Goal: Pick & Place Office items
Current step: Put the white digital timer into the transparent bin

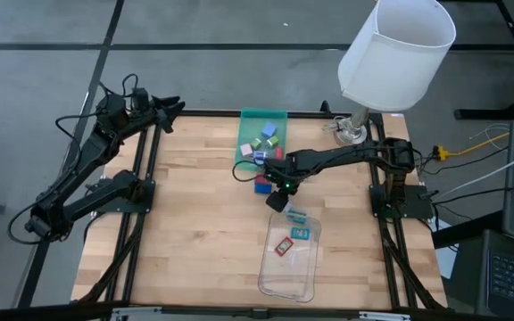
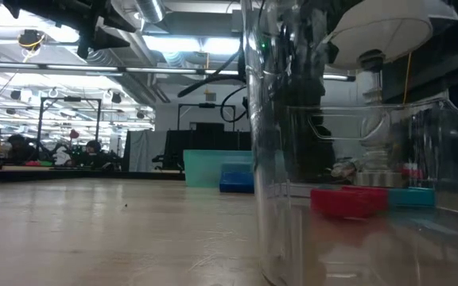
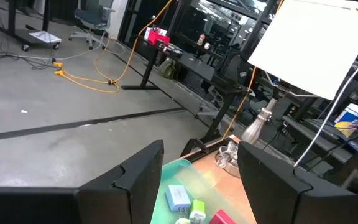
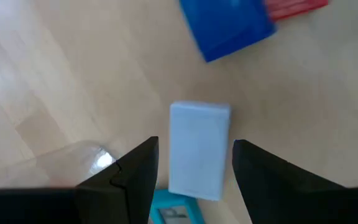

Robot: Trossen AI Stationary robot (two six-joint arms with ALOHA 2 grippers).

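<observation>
The right tool (image 1: pixel 277 198) hangs over the middle of the wooden counter (image 1: pixel 194 223), between the green tray (image 1: pixel 263 134) and the clear plastic tray (image 1: pixel 290 259). Its fingers stand apart and grasp nothing. In the right wrist view a pale blue flat piece (image 4: pixel 197 149) lies on the wood between them, untouched, with a teal piece (image 4: pixel 173 211) just beside it and a blue block (image 4: pixel 229 25) and a red piece (image 4: pixel 294 7) farther on. Several small colourful pieces (image 1: pixel 264 138) lie in the green tray. A red piece (image 1: pixel 283 247) and two teal pieces (image 1: pixel 301 231) lie in the clear tray. The left tool (image 3: pixel 197 186) waits off the far left corner of the counter, its fingers apart and empty. A white lamp (image 1: pixel 391 62) stands at the far right corner.
</observation>
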